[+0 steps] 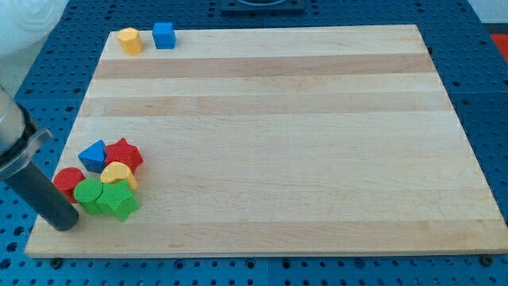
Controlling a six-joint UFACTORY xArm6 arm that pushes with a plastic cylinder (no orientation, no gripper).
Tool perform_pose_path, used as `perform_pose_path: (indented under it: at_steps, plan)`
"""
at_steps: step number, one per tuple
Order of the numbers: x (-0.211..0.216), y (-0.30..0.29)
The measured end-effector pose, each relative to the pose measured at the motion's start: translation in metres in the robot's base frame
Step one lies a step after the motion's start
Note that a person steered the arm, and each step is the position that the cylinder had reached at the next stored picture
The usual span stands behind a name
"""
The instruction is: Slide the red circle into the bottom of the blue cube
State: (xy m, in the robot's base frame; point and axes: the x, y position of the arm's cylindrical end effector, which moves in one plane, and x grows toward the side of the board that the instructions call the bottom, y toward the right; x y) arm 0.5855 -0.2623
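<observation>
The red circle [68,182] lies at the board's lower left, at the left edge of a tight cluster of blocks. The blue cube [163,35] stands far off at the board's top left corner, beside a yellow hexagon [129,40]. My tip [63,221] is the lower end of the dark rod at the view's bottom left. It sits just below and slightly left of the red circle, close to it; contact cannot be told.
The cluster also holds a blue triangle [93,155], a red star [123,154], a yellow heart [118,174], a green circle [90,195] and a green star [119,202]. The wooden board [278,135] rests on a blue perforated table.
</observation>
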Motion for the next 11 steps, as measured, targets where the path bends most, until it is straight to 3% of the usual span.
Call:
perform_pose_path:
  at_steps: [11]
  plan:
    - [-0.096,-0.006]
